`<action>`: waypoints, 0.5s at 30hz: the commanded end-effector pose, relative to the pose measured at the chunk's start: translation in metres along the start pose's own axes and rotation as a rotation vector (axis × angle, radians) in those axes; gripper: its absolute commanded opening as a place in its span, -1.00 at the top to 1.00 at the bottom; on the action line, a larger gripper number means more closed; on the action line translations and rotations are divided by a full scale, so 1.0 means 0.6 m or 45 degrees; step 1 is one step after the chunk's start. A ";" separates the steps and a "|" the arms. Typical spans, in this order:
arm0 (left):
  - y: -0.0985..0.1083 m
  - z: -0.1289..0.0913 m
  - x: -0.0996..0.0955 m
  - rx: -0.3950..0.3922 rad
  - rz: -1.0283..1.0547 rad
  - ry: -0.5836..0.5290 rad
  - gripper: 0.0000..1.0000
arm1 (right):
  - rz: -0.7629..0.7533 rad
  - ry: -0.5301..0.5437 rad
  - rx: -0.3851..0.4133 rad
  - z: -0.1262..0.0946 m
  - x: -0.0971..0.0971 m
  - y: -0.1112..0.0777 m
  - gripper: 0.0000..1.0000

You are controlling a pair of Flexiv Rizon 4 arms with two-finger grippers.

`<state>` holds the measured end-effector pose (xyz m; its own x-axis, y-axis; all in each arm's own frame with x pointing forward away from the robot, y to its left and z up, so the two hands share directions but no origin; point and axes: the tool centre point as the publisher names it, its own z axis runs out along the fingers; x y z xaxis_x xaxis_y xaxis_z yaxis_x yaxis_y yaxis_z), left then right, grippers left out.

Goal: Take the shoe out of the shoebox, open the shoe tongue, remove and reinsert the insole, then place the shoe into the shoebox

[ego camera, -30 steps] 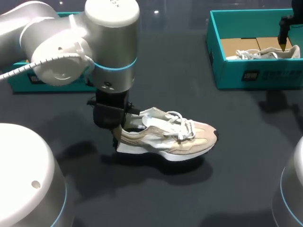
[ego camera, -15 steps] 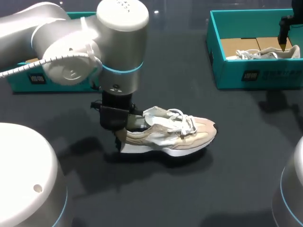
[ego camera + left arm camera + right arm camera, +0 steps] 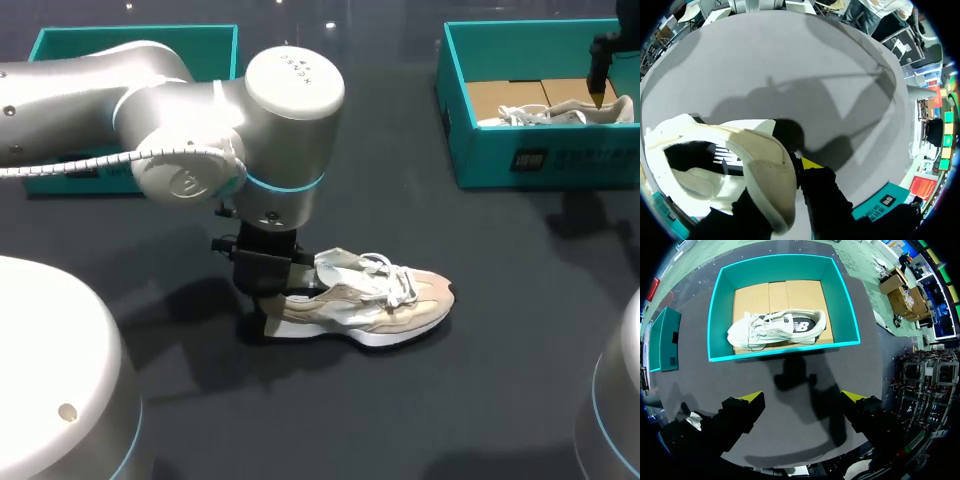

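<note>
The beige-and-white mesh sneaker (image 3: 370,305) is being lowered just above the middle of the dark bench (image 3: 400,430), toe toward 3 o'clock, the left arm's fingers (image 3: 810,163) clamped on its heel collar, while the right arm's fingers (image 3: 747,401) hang wide apart over the teal cardboard shoebox (image 3: 480,165) at 1 o'clock, which holds a white sneaker (image 3: 775,329).

Dark grey table (image 3: 400,420), matte top; soft shadows, small light glints near far edge
</note>
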<state>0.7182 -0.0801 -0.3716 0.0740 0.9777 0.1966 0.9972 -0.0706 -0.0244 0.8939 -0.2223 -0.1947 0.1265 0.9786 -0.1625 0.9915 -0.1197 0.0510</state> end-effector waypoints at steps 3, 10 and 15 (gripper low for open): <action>0.002 0.011 -0.013 -0.045 0.004 0.029 1.00 | 0.001 0.000 -0.001 0.000 0.000 -0.001 -1.00; 0.011 0.017 -0.017 -0.086 0.035 0.037 1.00 | 0.001 0.000 -0.001 0.000 0.000 -0.001 -1.00; 0.014 0.016 -0.017 -0.115 0.039 0.047 1.00 | 0.001 0.000 -0.001 0.000 0.000 -0.001 -1.00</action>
<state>0.7269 -0.0880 -0.3845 0.1039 0.9672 0.2319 0.9918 -0.1183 0.0490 0.8939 -0.2223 -0.1947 0.1265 0.9786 -0.1625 0.9915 -0.1197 0.0510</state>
